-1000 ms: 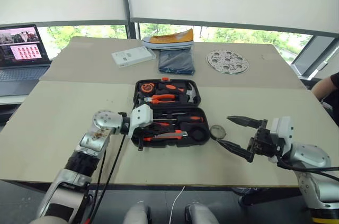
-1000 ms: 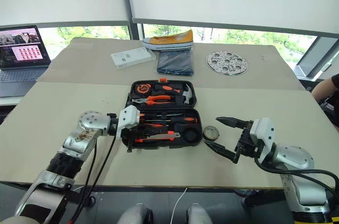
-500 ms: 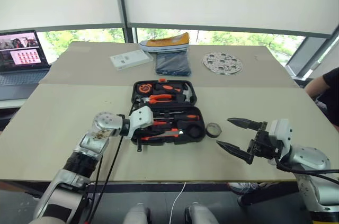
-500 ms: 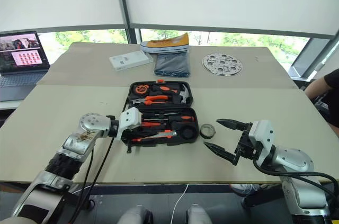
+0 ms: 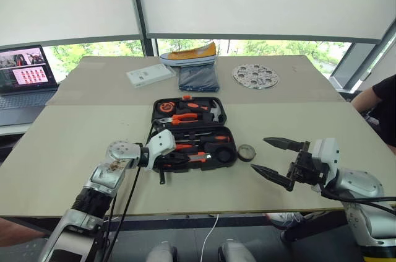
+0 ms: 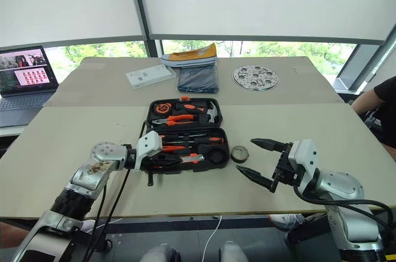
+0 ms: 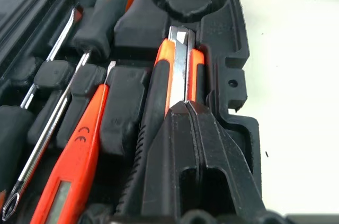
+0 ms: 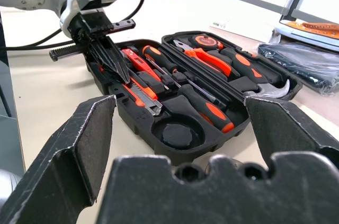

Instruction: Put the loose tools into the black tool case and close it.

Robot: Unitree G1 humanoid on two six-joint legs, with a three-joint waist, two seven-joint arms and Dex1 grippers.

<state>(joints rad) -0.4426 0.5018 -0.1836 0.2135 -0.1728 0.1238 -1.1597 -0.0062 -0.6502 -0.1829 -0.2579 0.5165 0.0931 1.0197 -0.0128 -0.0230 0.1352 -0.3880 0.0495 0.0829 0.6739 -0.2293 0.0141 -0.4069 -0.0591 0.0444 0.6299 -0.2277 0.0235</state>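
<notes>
The black tool case (image 5: pixel 225 112) lies open on the table's middle. Its near half holds two screwdrivers (image 7: pixel 100 12), the orange tester pen (image 7: pixel 74 155) and the utility knife (image 7: pixel 177 68), each lying in a moulded slot. My left gripper (image 7: pixel 183 106) is shut, its tips resting on top of the knife at the case's near left (image 5: pixel 178 158). A small black tape roll (image 5: pixel 246 152) sits on the table just right of the case. My right gripper (image 5: pixel 258 153) hovers open beside that roll, nothing between its fingers (image 8: pixel 85 139).
The case's far half holds pliers, a hammer and a tape measure. Behind it are a folded blue cloth (image 5: pixel 198 79) with a yellow shoe (image 5: pixel 189 56), a white box (image 5: pixel 148 75) and a round metal disc (image 5: pixel 255 76). A laptop (image 5: pixel 21 67) stands far left; a person (image 5: pixel 380 98) is at the right edge.
The head view has shifted. My left gripper has sunk slightly and rolled over the case's near row. The right arm has stayed still and open.
</notes>
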